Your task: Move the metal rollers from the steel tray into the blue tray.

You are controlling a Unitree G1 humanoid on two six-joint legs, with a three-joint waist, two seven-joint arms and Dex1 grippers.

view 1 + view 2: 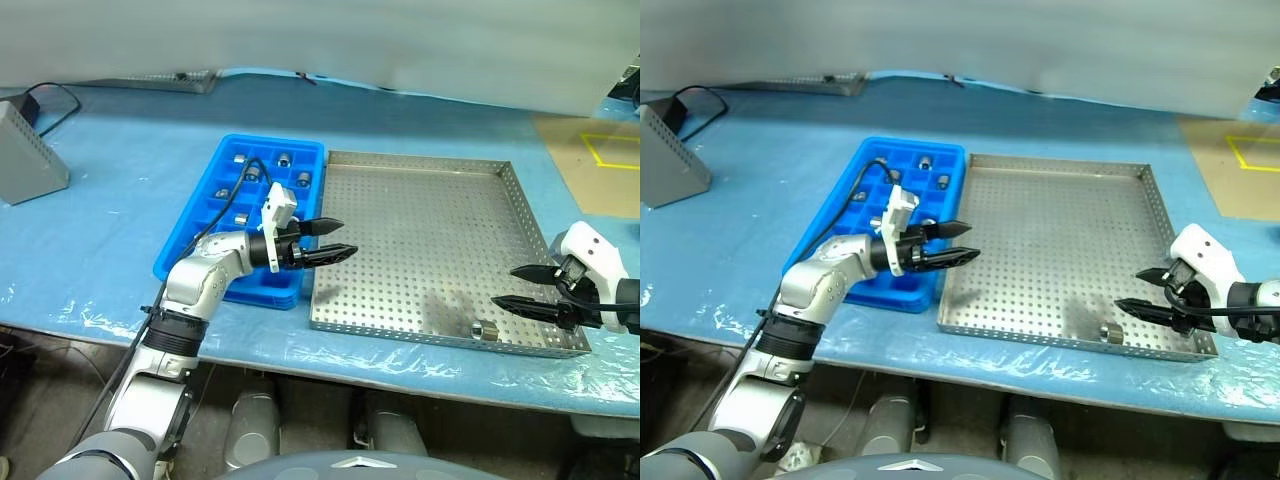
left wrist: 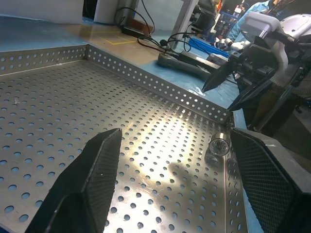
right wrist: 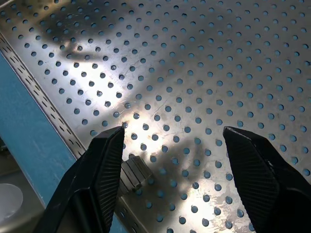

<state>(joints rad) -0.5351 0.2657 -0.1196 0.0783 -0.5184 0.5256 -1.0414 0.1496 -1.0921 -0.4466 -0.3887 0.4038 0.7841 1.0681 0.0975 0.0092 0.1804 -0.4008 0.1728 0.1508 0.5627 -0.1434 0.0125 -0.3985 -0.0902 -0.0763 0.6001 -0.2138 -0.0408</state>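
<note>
The steel tray lies in the middle of the blue-covered table. One metal roller rests on its perforated floor by the near rim, toward the right corner; it also shows as the roller and the roller. The blue tray sits against the steel tray's left side with several rollers in its compartments. My left gripper is open and empty at the steel tray's left edge, pointing right. My right gripper is open and empty over the tray's near right corner, just right of the lone roller.
A grey box with a black cable stands at the far left of the table. A brown surface with yellow tape lies at the far right. The table's near edge runs just below both trays.
</note>
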